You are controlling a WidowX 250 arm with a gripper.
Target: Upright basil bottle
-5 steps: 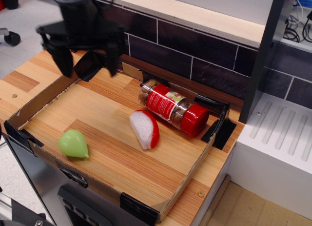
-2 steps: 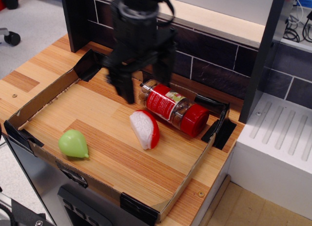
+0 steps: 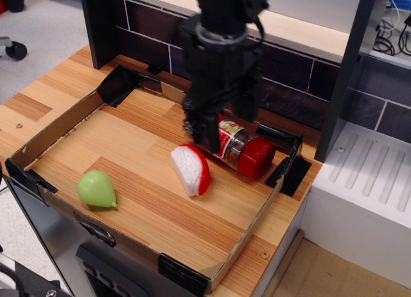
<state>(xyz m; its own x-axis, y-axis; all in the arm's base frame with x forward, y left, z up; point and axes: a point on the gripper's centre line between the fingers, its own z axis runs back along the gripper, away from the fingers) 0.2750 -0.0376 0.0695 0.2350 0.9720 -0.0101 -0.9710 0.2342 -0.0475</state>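
The basil bottle lies on its side at the back right of the cardboard tray, with its red cap pointing to the front right. It is a clear jar with a red-and-white label and brownish contents. My black gripper hangs right over the bottle's bottom end and hides that end. Its fingers are apart, one at the bottle's near-left side and the other by the far side. I cannot tell whether they touch the bottle.
A red-and-white wedge toy lies just front-left of the bottle. A green pear toy sits near the tray's front left wall. A dark tiled wall runs behind the tray, and a white unit stands to the right.
My gripper has swept from the tray's back left corner to the right and down, and now sits over the bottle. The bottle and both toys have not moved.
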